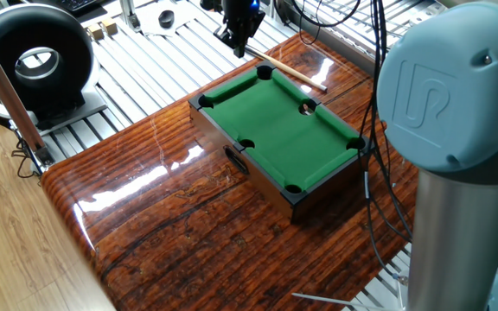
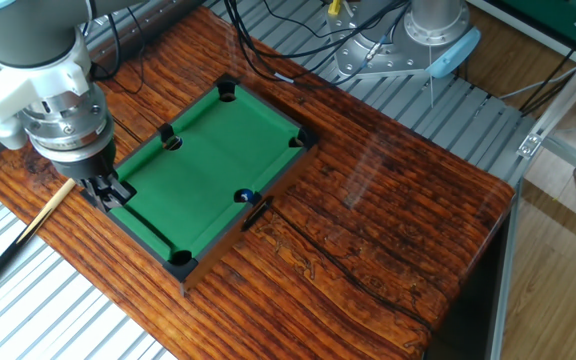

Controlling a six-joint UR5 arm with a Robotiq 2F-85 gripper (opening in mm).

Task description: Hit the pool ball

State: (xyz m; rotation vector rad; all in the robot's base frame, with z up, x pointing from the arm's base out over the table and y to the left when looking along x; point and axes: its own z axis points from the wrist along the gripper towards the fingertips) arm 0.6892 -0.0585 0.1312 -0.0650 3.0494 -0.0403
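The pool ball (image 2: 245,196) lay at the side pocket, well apart from the hand (image 2: 108,190), toward its 3 o'clock. The hand's fingers looked clenched together, holding nothing visible.

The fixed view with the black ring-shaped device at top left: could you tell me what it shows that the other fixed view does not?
Only it shows the black ring-shaped device and a large grey arm housing close to the camera. Only the other view shows the pool ball at a side pocket, and the cue's dark butt. Both show the mini pool table, the cue lying beside it, and the gripper near one end.
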